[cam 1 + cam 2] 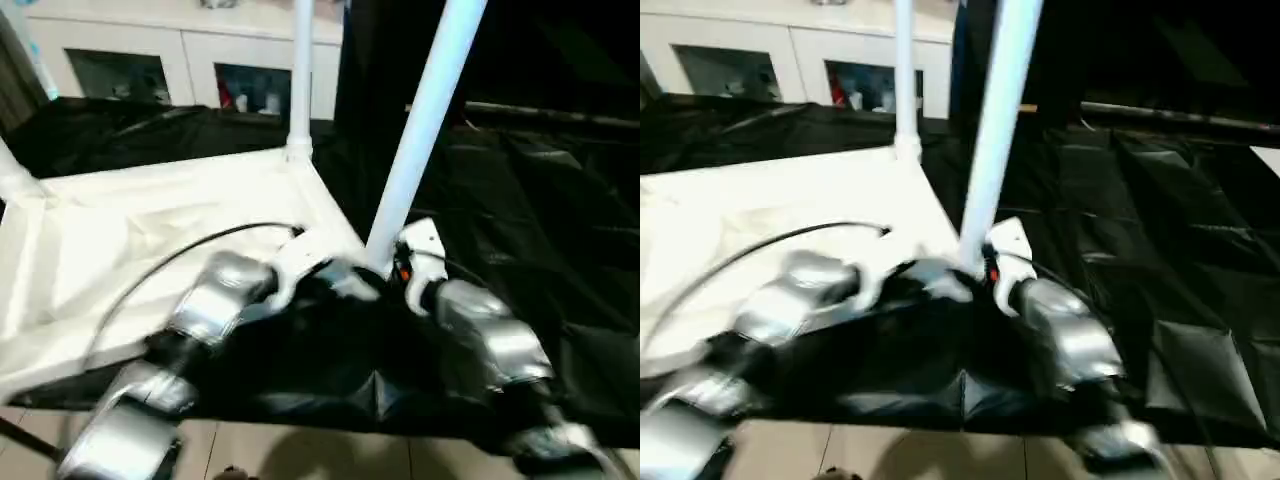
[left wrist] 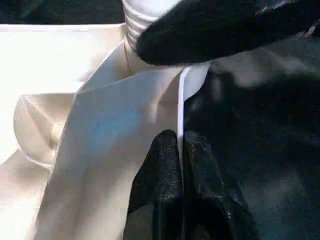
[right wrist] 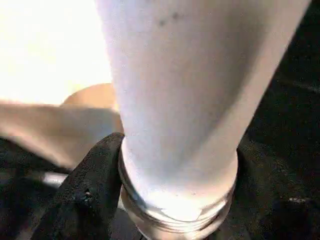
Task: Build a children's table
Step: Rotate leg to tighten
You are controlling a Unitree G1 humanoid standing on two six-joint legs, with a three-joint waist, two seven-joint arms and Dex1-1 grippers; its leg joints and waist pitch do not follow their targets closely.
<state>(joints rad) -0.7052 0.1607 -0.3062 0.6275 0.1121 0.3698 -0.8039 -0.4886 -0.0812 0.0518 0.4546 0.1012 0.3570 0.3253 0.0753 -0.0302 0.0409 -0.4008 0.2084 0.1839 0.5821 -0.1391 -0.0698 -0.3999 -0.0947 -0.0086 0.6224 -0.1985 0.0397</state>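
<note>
The white table top [image 1: 150,230] lies upside down on black cloth. One leg [image 1: 300,80] stands in its far corner socket, and another [image 1: 15,175] rises at the left edge. At the near right corner a third leg [image 1: 420,130] leans slightly right. My right gripper [image 1: 395,265] is shut on its base, with a black finger [image 3: 85,200] against the threaded end of the leg [image 3: 190,100]. My left gripper [image 2: 181,165] is shut on the top's thin rim [image 2: 181,110] just beside that corner.
A white cabinet [image 1: 180,60] with glass-front shelves stands behind. Black cloth [image 1: 540,220] covers the surface to the right. A black cable [image 1: 180,255] arcs over the table top. Pale floor [image 1: 300,450] shows at the near edge.
</note>
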